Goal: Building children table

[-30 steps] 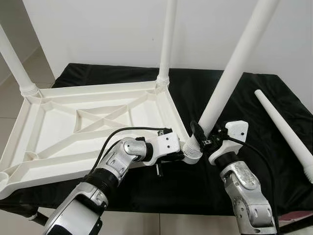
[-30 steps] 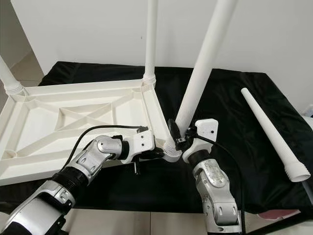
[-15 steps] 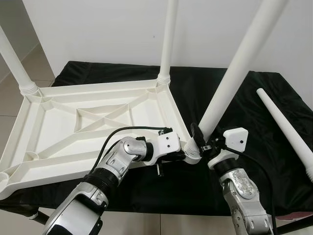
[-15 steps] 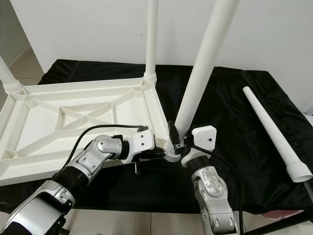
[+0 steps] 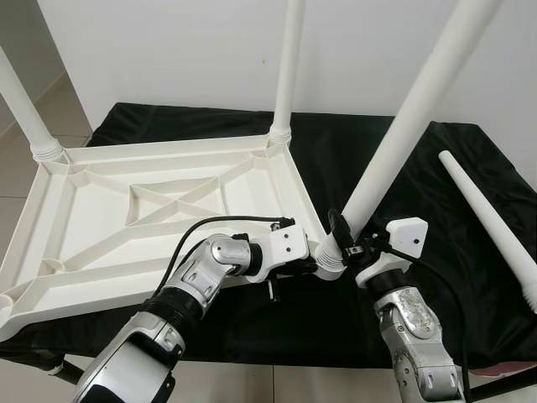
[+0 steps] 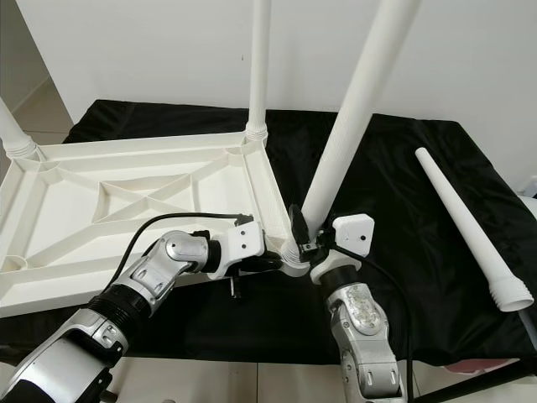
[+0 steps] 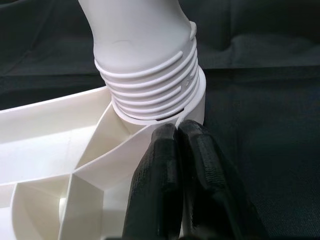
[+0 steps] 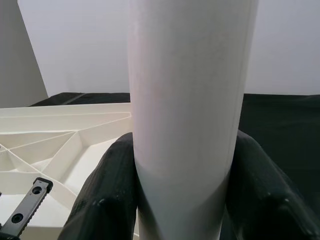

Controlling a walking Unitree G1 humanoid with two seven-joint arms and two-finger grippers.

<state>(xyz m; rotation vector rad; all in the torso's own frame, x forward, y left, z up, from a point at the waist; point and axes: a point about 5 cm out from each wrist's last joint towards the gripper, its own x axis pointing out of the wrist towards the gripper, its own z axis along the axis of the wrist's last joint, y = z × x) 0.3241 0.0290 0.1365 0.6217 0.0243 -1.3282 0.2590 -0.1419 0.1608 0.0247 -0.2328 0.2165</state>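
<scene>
A white table top (image 5: 92, 243) lies upside down on a black cloth. Two white legs (image 5: 285, 75) stand screwed in at its far corners. A third leg (image 5: 403, 134) leans up from the near right corner socket (image 5: 330, 262), its threaded end (image 7: 150, 75) partly in the collar. My right gripper (image 5: 344, 238) is shut on this leg just above the socket, one finger (image 8: 112, 185) on each side. My left gripper (image 5: 312, 267) is shut, fingertips (image 7: 177, 137) pressed against the table top's rim at that socket. A fourth leg (image 5: 491, 227) lies loose on the cloth to the right.
The black cloth (image 5: 336, 159) covers a table standing against a white wall (image 5: 168, 50). The cloth's front edge runs just below my arms, with tiled floor (image 5: 13, 201) to the left. The loose leg's wide end reaches the right edge.
My right wrist has turned around the leg, and the leg's top has leaned slightly to the right. The left arm has stayed put.
</scene>
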